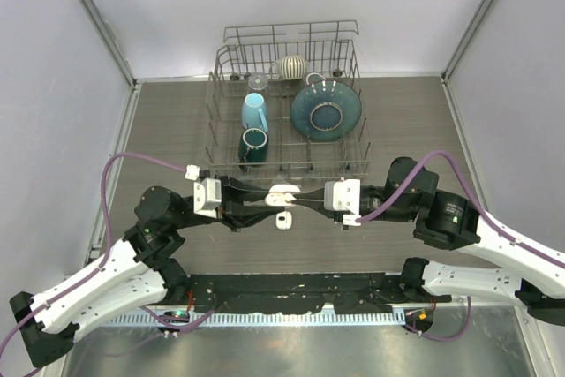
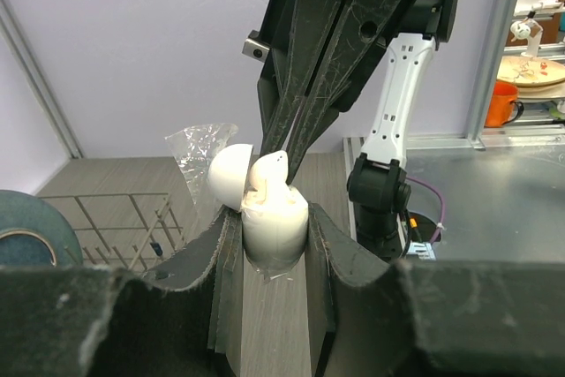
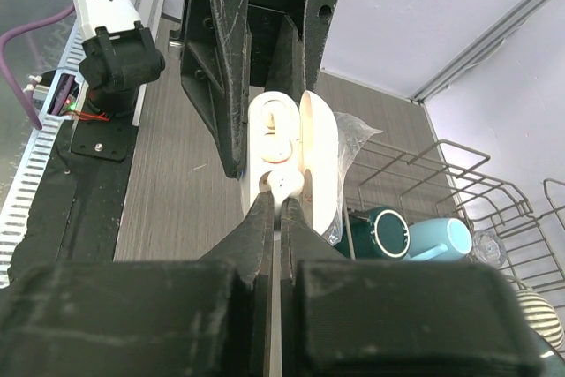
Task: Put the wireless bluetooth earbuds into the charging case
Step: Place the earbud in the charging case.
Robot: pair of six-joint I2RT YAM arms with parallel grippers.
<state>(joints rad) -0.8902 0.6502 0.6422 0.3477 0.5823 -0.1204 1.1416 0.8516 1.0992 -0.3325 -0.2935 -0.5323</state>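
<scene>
My left gripper (image 2: 274,218) is shut on the white charging case (image 2: 274,222), with its open lid (image 2: 228,174) tipped to the left. In the top view the case (image 1: 283,192) hangs between both arms above the table. My right gripper (image 3: 281,199) is shut on one small white earbud (image 3: 284,184), pressed against the case's open inner face (image 3: 272,130) beside the lid (image 3: 320,147). From the left wrist view, the right gripper's fingers (image 2: 305,86) come down onto the earbud (image 2: 269,169) at the case's mouth. The other earbud shows in the case's other slot.
A small white object (image 1: 283,221) lies on the table just below the grippers. A wire dish rack (image 1: 353,143) stands behind, holding a dark plate (image 1: 325,110), a light blue cup (image 1: 254,112) and a teal cup (image 1: 252,145). A crumpled clear bag (image 2: 199,147) lies by the case.
</scene>
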